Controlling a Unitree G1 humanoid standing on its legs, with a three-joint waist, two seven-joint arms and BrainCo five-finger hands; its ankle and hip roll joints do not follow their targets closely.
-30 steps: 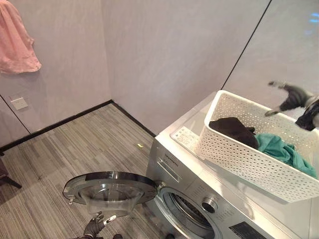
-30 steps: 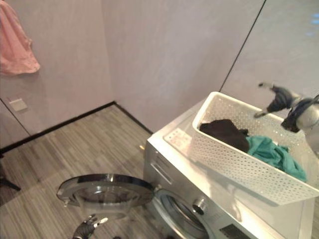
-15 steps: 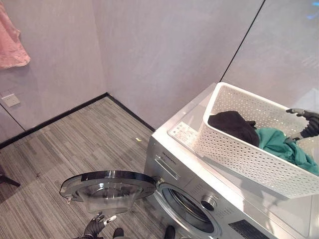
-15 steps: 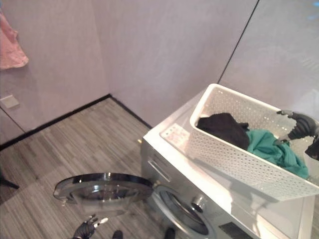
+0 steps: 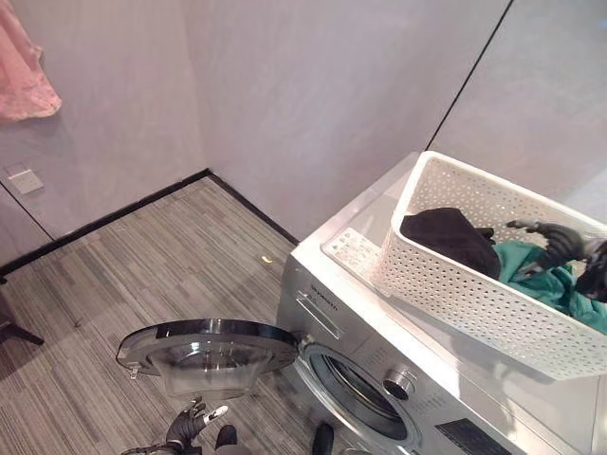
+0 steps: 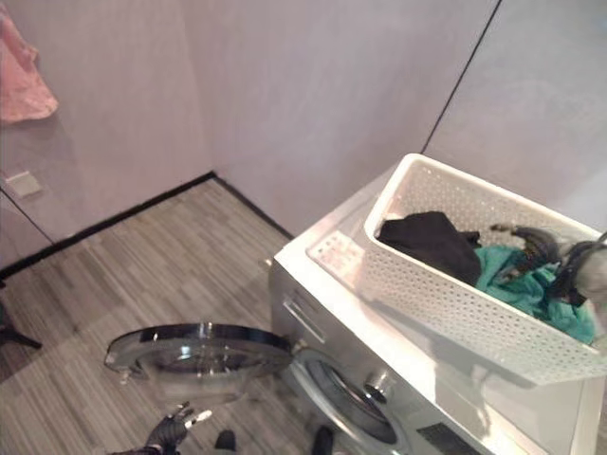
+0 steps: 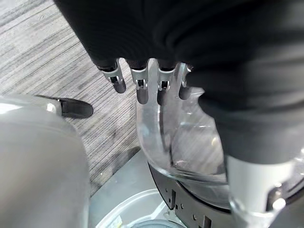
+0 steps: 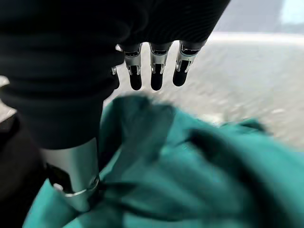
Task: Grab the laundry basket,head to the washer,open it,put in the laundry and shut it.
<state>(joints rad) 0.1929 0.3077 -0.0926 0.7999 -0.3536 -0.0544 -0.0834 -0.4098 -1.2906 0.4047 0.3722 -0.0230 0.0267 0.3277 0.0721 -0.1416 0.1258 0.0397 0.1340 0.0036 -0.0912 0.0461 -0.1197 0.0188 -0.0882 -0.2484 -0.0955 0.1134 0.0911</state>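
Note:
A white perforated laundry basket (image 5: 446, 284) stands on top of the silver washer (image 5: 327, 313). Inside it lie a black garment (image 5: 450, 237) and a teal garment (image 5: 555, 284). My right hand (image 5: 555, 242) is inside the basket just over the teal garment (image 8: 190, 180), fingers (image 8: 156, 71) straight and spread, open; its thumb rests against the cloth. The washer's round glass door (image 5: 209, 346) is swung open and stands upright to the left of the drum opening (image 5: 360, 398). My left hand (image 5: 190, 424) hangs open low by the door, its fingers (image 7: 142, 85) over the door's glass bowl (image 7: 185, 142).
A pink cloth (image 5: 24, 66) hangs on the left wall above a wall socket (image 5: 21, 178). Striped wood floor (image 5: 142, 265) stretches left of the washer to the room's corner. The washer's knob (image 5: 400, 383) sits on its front panel.
My right hand has come down from above the basket's far rim into the basket, onto the teal garment. The view has shifted a little. The left hand has stayed put.

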